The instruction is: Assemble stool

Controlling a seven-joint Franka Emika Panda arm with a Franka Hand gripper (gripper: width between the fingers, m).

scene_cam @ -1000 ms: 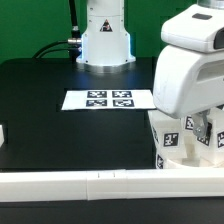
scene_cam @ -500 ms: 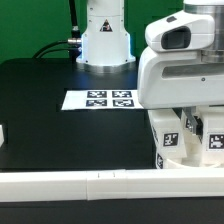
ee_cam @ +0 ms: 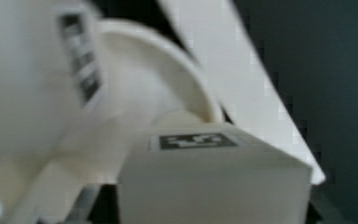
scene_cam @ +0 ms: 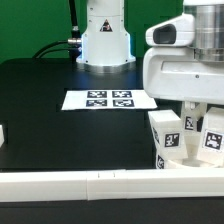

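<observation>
In the wrist view a chunky white stool leg [ee_cam: 220, 165] with a square tag on it fills the space between my jaws. My gripper [ee_cam: 197, 208] is shut on it. Beyond it lies the round white seat [ee_cam: 149, 75], and a second tagged leg [ee_cam: 69, 60] stands on the seat's other side. In the exterior view my gripper [scene_cam: 195, 122] hangs low at the right over three upright tagged legs [scene_cam: 165, 133] [scene_cam: 211, 135]. They stand on the seat [scene_cam: 185, 163]. The big white hand hides which of the three is held.
The marker board [scene_cam: 105, 99] lies flat in the middle of the black table, in front of the arm's base [scene_cam: 105, 40]. A long white rail [scene_cam: 90, 185] runs along the front. A small white part [scene_cam: 3, 133] shows at the exterior view's left edge.
The hand has turned about its own axis over the seat. It stays shut on the leg throughout.
</observation>
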